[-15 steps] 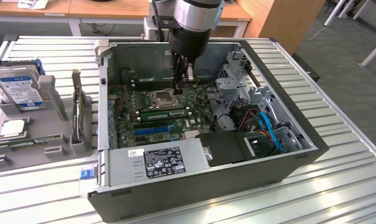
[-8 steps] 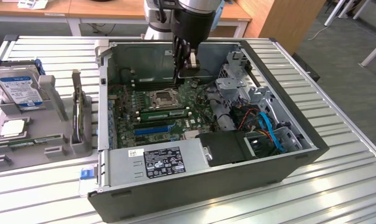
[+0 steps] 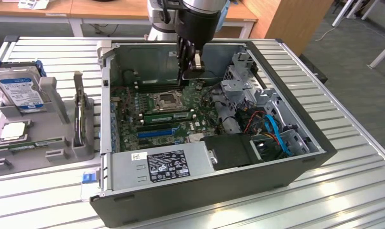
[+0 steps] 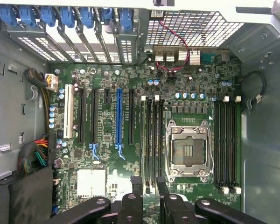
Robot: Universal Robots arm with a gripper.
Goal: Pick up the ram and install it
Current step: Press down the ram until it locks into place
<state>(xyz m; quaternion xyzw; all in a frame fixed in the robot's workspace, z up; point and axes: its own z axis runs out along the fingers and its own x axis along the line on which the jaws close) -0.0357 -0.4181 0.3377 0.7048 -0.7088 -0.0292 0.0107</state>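
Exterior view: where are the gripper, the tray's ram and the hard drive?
gripper (image 3: pixel 191 71), exterior view, between fingertips.
ram (image 3: pixel 36 143), exterior view, green board's middle.
hard drive (image 3: pixel 22 90), exterior view, blue label.

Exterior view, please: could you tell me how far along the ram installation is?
Done, apparently: a green ram stands in a slot beside the processor socket. In hand: nothing; the gripper hangs open and empty above the motherboard. Left: whether the stick is fully latched cannot be told, and another green stick lies in the grey tray outside the case.
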